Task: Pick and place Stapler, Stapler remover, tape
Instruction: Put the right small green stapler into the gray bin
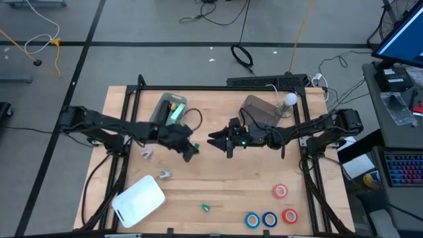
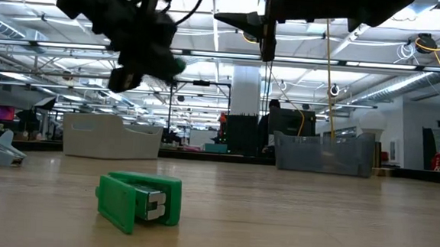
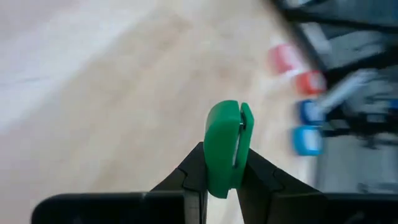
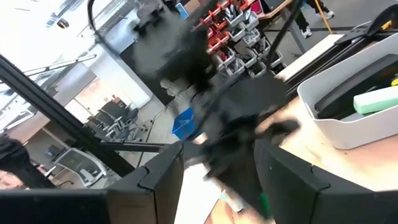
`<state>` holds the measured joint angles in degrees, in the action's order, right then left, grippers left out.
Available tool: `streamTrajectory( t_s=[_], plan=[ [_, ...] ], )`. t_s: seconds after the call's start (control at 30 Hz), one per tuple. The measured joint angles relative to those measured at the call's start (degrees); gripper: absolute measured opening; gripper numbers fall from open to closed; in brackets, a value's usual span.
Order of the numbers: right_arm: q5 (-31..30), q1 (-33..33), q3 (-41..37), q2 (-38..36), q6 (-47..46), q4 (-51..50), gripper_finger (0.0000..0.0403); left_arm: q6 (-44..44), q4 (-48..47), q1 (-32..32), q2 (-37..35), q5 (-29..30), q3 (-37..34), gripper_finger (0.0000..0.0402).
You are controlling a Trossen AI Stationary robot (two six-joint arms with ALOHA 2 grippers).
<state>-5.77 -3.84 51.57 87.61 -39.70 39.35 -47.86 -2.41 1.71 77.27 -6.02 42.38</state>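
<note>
My left gripper (image 1: 190,149) hangs over the table's middle, shut on a small green stapler (image 3: 225,146). My right gripper (image 1: 215,140) is just to its right, facing it, open and empty. In the right wrist view its fingers frame the blurred left gripper (image 4: 230,143). A second green stapler (image 1: 205,207) (image 2: 139,201) lies flat near the near edge. Two red tape rolls (image 1: 281,191) (image 1: 289,215) and two blue ones (image 1: 252,219) (image 1: 269,219) lie flat at the near right corner. A lavender staple remover (image 1: 147,153) and a grey one (image 1: 164,174) lie on the left. My left gripper pinches the green stapler between its two fingers, one on each flat side of its lower part (image 3: 217,180). The rounded end (image 3: 225,115) sticks out past the fingertips. The stapler is lifted clear of the table.
A white tray (image 1: 139,200) sits at the near left corner. A grey bin (image 1: 170,109) holding a green item stands at the far left. A clear bin (image 1: 261,111) and a white bulb (image 1: 289,100) are at the far right. Bare wood lies between the staplers and the tape.
</note>
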Motion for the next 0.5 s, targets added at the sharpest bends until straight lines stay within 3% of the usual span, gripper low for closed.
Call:
streamTrajectory(
  t_s=[0.3,0.5],
  plan=[
    [0.0,-1.2,0.0,0.0,-0.1,-0.2,0.0188,8.0,-29.4,-12.2,-14.5,11.2,0.0,0.0056],
    [0.0,-1.1,0.0,0.0,-0.1,-0.2,0.0190,13.0,-40.4,-19.5,-18.7,16.6,-0.1,0.0063]
  ],
)
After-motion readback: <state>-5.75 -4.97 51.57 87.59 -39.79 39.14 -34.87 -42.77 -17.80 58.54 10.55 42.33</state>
